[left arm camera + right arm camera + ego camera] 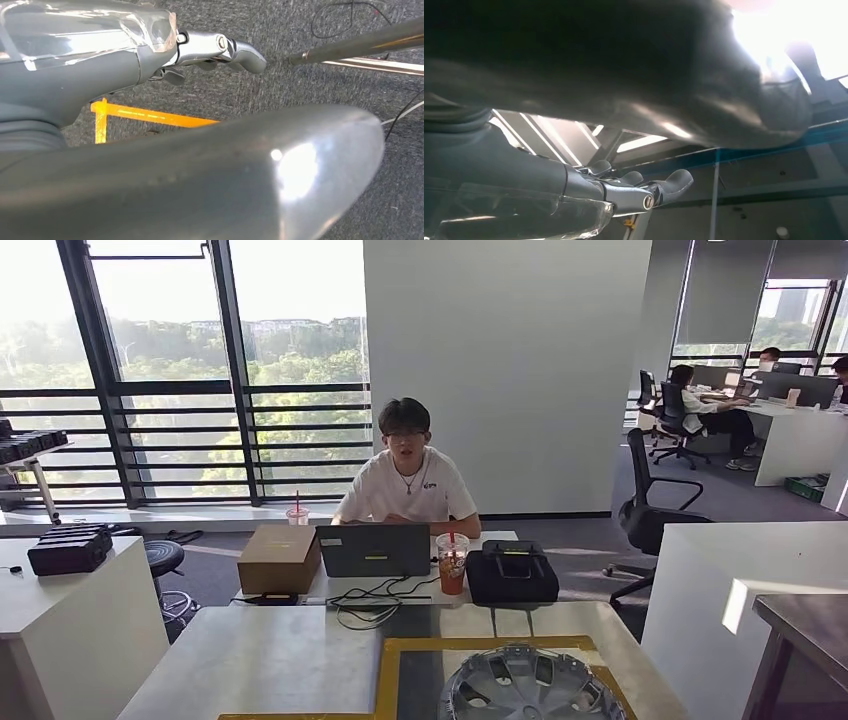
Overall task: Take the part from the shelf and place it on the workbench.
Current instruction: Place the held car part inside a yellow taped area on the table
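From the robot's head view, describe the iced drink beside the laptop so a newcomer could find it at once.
Start at the seated person behind the white desk. In front stands an open laptop; right of it, before the black bag, is the iced drink. It alone is a clear cup of reddish liquid with a straw; a smaller cup sits farther back.

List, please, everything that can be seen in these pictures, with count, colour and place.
wheel cover: one, silver, on the yellow-edged mat of the near workbench.
laptop: one, dark grey, on the desk in front of the seated person.
cardboard box: one, brown, left of the laptop.
drink cups: two, clear, one with red drink right of the laptop, a smaller one farther back.
black bag: one, right of the cup.
black cases: several, on the white counter at left.
office chairs: three, black, at right.
left robot hand: grey, over carpet, holding nothing.
right robot hand: grey, holding nothing.
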Motion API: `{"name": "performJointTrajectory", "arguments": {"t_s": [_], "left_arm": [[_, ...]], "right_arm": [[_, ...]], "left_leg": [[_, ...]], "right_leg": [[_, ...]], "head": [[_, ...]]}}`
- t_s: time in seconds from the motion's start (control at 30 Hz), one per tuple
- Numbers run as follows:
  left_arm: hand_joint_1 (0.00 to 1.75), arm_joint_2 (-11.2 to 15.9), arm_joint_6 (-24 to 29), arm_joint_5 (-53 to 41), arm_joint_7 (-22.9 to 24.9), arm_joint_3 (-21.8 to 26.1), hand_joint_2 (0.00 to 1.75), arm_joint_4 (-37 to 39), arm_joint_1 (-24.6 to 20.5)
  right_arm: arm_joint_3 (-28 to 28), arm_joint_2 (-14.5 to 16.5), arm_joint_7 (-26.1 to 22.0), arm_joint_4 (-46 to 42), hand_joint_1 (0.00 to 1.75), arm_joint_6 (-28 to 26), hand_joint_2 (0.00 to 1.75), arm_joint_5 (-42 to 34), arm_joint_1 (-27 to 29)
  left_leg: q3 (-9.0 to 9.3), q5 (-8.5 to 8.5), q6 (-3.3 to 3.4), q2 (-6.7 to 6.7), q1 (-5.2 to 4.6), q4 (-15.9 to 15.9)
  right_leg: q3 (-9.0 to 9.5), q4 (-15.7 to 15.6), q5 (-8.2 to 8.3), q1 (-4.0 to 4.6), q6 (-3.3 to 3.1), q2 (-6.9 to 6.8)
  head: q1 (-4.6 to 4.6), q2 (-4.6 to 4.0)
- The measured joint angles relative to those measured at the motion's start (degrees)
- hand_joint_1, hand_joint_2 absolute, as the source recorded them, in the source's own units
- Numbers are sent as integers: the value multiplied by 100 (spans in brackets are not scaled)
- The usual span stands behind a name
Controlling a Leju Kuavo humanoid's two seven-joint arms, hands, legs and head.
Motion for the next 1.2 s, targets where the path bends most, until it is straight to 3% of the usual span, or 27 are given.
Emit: {"name": "performJointTrajectory", "arguments": {"t_s": [0.1, 0.17, 0.27, 0.3, 0.33, 0.37, 0.43, 0.47, 0.53, 0.63, 0.67, 0.7, 0.77, 0.8, 0.83, 0.87, 0.9, 0.93, 1.0, 1.03, 1.07, 1.13, 1.17, 1.2], "left_arm": [[0, -1, -13, 30, 9, -1, 0, -51, 4], [0, -7, -36, 66, 9, -2, 0, -81, 8], [0, -15, -92, 103, 10, -3, 0, -97, 27], [0, -16, -125, 108, 11, -3, 0, -97, 40], [0, -17, -161, 113, 14, -3, 0, -97, 57], [0, -17, -191, 114, 17, -3, 0, -97, 78], [0, -17, -225, 111, 19, -2, 0, -96, 121], [0, -17, -229, 110, 18, -2, 0, -95, 143], [0, -15, -240, 111, 17, -3, 0, -97, 178], [0, -11, -250, 115, 26, -1, 0, -99, 209], [0, -10, -249, 115, 38, 1, 0, -99, 227], [0, -9, -250, 117, 48, 1, 0, -98, 245], [0, -8, -257, 121, 62, 1, 0, -90, 271], [0, -8, -260, 126, 63, 1, 0, -78, 277], [0, -9, -262, 134, 67, 1, 0, -60, 284], [0, -9, -262, 146, 71, -1, 0, -43, 298], [0, -10, -262, 165, 79, -2, 0, -26, 317], [0, -10, -263, 185, 91, -3, 0, -14, 334], [0, -8, -273, 217, 120, -3, 0, -2, 354], [0, -8, -286, 221, 137, -2, 0, 2, 359], [0, -7, -303, 217, 148, -1, 0, 4, 366], [0, -12, -332, 154, 141, -1, 0, 9, 378], [0, -15, -336, 83, 108, -2, 0, 15, 378], [0, -18, -332, -29, 43, -3, 0, 30, 375]], "right_arm": [[-168, 53, 194, -181, 0, 355, 0, -139, 293], [-298, 103, 268, -212, 0, 549, 0, -268, 435], [-498, 189, 284, -204, 0, 792, 0, -533, 573], [-602, 266, 286, -175, 0, 979, 0, -725, 601], [-743, 375, 273, -121, 0, 1218, 0, -943, 613], [-938, 513, 222, -38, 0, 1471, 0, -1152, 612], [-1392, 781, 34, 148, 0, 1831, 0, -1389, 581], [-1608, 892, -61, 226, 0, 1926, 0, -1429, 555], [-1950, 1084, -128, 334, 0, 2076, 0, -1454, 501], [-2323, 1352, -6, 465, 0, 2369, 0, -1481, 409], [-2443, 1437, 84, 527, 0, 2512, 0, -1487, 361], [-2589, 1531, 174, 614, 0, 2689, 0, -1484, 304], [-3001, 1717, 289, 937, 0, 3119, 0, -1340, 174], [-3256, 1805, 304, 1178, 0, 3335, 0, -1175, 130], [-3513, 1877, 308, 1453, 0, 3521, 0, -963, 115], [-3739, 1935, 305, 1729, 0, 3645, 0, -744, 119], [-3931, 1988, 303, 2013, 0, 3711, 0, -510, 132], [-4078, 2034, 308, 2299, 0, 3726, 0, -268, 146], [-4250, 2110, 376, 2845, 0, 3723, 87, 169, 158], [-4295, 2138, 437, 3097, 0, 3750, 131, 360, 168], [-4320, 2163, 504, 3328, 0, 3800, 175, 518, 175], [-4370, 2204, 599, 3774, 0, 3952, 175, 857, 176], [-4403, 2220, 609, 3982, 0, 4030, 175, 1045, 165], [-4458, 2230, 596, 4208, 0, 4119, 175, 1284, 140]], "left_leg": [[25, 77, 97, 6, -50, -127], [-5, 191, 200, 20, -45, -200], [-159, 359, 296, 40, -65, -235], [-229, 412, 304, 43, -78, -232], [-296, 463, 304, 47, -87, -229], [-357, 514, 298, 48, -90, -223], [-476, 608, 267, 40, -90, -193], [-540, 650, 242, 34, -101, -161], [-616, 732, 180, 26, -118, -115], [-654, 813, 85, 17, -99, -90], [-679, 709, 52, 17, -84, -28], [-723, 489, 19, 17, -70, 130], [-839, -150, -38, 25, -47, 751], [-882, -384, -54, 25, -38, 1114], [-877, -474, -60, 25, -33, 1392], [-802, -424, -59, 26, -29, 1509], [-631, -283, -47, 25, -28, 1427], [-356, -130, -24, 20, -31, 1142], [274, -89, 46, 3, -52, 274], [482, -150, 77, -4, -71, -61], [574, -215, 104, -5, -95, -254], [541, -151, 174, 12, -114, -354], [501, -81, 224, 26, -111, -389], [449, 3, 273, 41, -101, -423]], "right_leg": [[-12, -17, 64, -4, 110, 19], [-89, 115, -64, -6, 137, 23], [-429, 1072, -739, -6, 55, 26], [-513, 1423, -914, -7, 55, 25], [-513, 1612, -979, -9, 80, 25], [-403, 1584, -937, -12, 124, 24], [104, 948, -706, -22, 209, 22], [417, 477, -644, -19, 215, 22], [755, -87, -610, -4, 160, 33], [689, -143, -550, 2, 33, 31], [645, -141, -500, -10, -16, 21], [588, -144, -441, -25, -60, 10], [453, -140, -315, -22, -107, -1], [378, -133, -255, -15, -110, -9], [298, -122, -200, -7, -105, -22], [220, -105, -151, -1, -95, -36], [149, -86, -103, 3, -84, -48], [88, -70, -57, 7, -72, -53], [13, -54, 35, 18, -30, -51], [-8, -57, 83, 19, 3, -51], [-24, -65, 130, 13, 40, -52], [-50, -76, 208, -1, 108, -50], [-81, -37, 165, 2, 117, -40], [-140, 91, 19, 9, 104, -27]], "head": [[3, 0], [14, 0], [40, 0], [43, -1], [45, -1], [47, -1], [53, 0], [60, 0], [54, 0], [39, -4], [31, -3], [31, -5], [15, -5], [10, -7], [6, -7], [6, -7], [4, -7], [2, -6], [2, -5], [4, -5], [2, -5], [0, -6], [-2, -8], [8, -8]]}}
